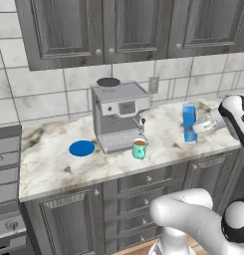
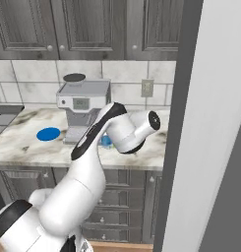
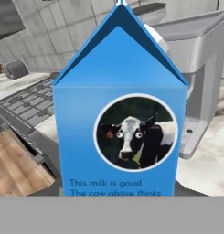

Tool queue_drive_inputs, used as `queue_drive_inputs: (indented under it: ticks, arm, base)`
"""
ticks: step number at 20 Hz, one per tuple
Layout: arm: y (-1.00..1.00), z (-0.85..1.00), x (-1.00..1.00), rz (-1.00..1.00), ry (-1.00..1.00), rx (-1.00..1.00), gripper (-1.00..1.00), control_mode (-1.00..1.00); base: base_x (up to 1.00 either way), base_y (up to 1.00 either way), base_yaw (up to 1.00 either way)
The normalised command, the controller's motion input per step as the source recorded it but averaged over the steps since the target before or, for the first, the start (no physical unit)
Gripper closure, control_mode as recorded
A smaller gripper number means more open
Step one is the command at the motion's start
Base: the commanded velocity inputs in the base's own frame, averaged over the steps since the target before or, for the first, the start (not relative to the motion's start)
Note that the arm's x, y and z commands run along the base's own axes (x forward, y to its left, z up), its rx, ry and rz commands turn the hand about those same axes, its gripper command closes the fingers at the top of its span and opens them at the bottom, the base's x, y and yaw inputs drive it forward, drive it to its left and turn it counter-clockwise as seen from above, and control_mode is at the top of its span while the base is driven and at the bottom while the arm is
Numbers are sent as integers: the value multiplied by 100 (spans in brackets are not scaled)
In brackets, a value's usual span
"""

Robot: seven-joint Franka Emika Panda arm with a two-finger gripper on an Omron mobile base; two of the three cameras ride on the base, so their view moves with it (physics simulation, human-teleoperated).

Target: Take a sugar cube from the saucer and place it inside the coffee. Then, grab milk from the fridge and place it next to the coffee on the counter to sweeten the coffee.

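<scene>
Milk (image 3: 118, 123) sits right in front of the hand camera; fingertips hidden, but the gripper holds it. Milk is held upright above counter (image 1: 54, 164), at 3 o'clock of coffee (image 1: 139, 149). Saucer (image 1: 82, 148) at coffee's 9 o'clock looks bare, so sugar step likely done; placing milk probably left.

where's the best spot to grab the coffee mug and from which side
Probably across the rim from above. The coffee stands upright and open-topped on the counter, near the front edge. The espresso machine crowds it closely from behind, so a side grasp from the back looks blocked. Coming straight down, or from the open front, one finger inside the rim and one outside, seems safest.
</scene>
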Motion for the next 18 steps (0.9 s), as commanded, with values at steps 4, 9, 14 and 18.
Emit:
queue_drive_inputs:
  ticks: [4, 9, 14, 18]
  arm:
    - [44, -53, 42, 8, -10, 4, 100, -100]
    - [27, -40, 46, 12, -2, 9, 100, -100]
    - [9, -33, 14, 21, -4, 9, 100, -100]
    - [9, -14, 16, 7, -6, 3, 100, -100]
  base:
    - [0, 0, 0]
    - [0, 0, 0]
    - [0, 0, 0]
    - [0, 0, 0]
